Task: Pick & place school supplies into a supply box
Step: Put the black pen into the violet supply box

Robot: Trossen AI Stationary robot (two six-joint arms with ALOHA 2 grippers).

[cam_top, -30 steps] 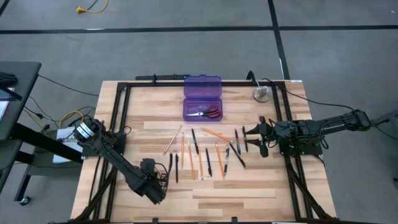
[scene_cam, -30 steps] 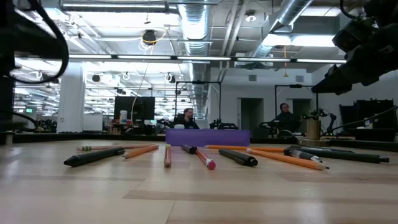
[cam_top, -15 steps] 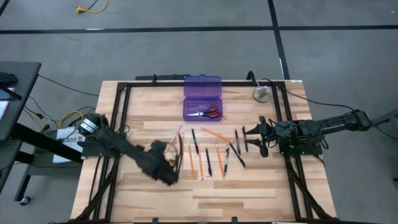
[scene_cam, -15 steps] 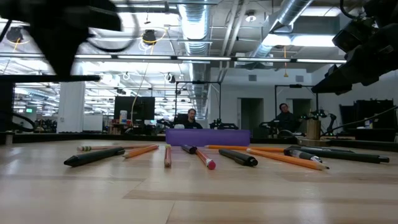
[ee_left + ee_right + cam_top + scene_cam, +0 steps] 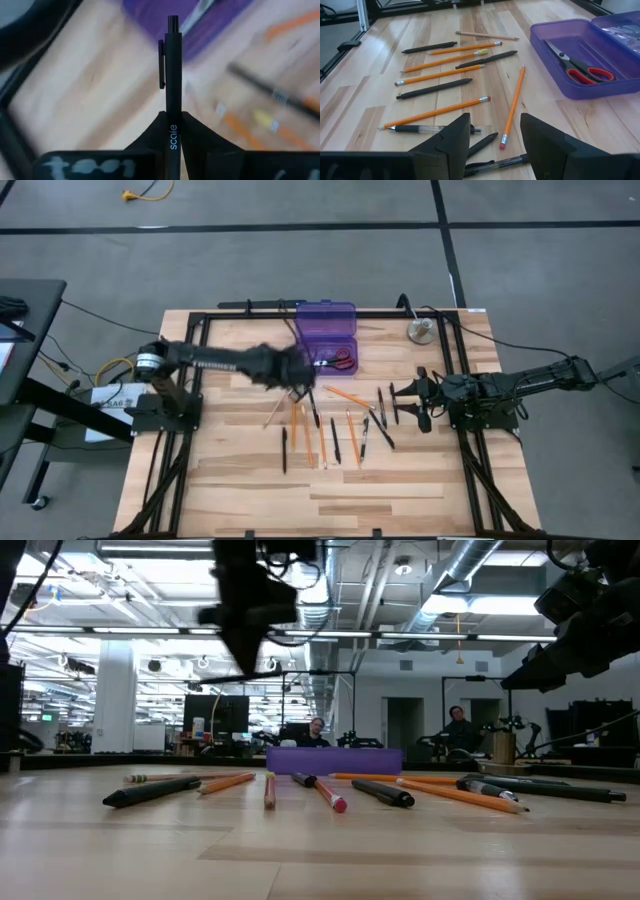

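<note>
Now the left claw [image 5: 298, 372] is clamped on a black pen [image 5: 173, 75], raised above the counter [image 5: 240, 480] just beside the purple box's [image 5: 325, 330] near left corner. Red-handled scissors [image 5: 337, 361] lie inside the box. Pencils [image 5: 308, 442] and pens [image 5: 283, 451] lie below and beyond it. The right claw [image 5: 492, 142] waits apart, near them.

The left arm stretches across the table from its base at the left edge, wrist raised well above the surface. The left gripper [image 5: 172, 137] is clamped on a black pen [image 5: 173, 75] that sticks straight out past its fingertips. The right arm waits at the right side, raised and slanting downward, and the right gripper [image 5: 495, 137] has its fingers spread apart, nothing between them.
</note>
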